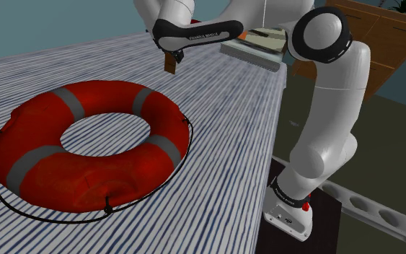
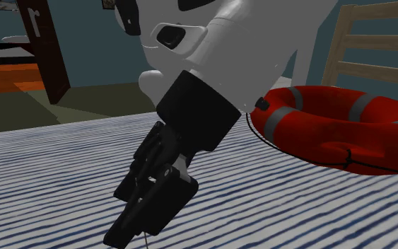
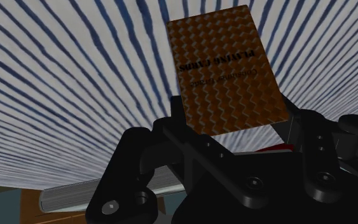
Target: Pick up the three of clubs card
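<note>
In the shoulder view a red life ring with grey bands (image 1: 86, 155) lies to the left on the blue-and-white striped surface (image 1: 223, 144). To its right, the black gripper (image 1: 172, 56) has its fingers (image 3: 179, 121) wide apart, at the side edges of the brown, patterned-back playing card (image 3: 225, 70). The card appears clear of the surface, so the pickup looks essentially done.

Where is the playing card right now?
The brown-backed card is clasped in the claw, over the striped surface, just beyond the red life ring toward the shoulder view's top.

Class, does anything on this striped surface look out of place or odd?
The red life ring lies flat on the striped surface, odd inside a house. Otherwise nothing: the brown card is clasped in the gripper.
</note>
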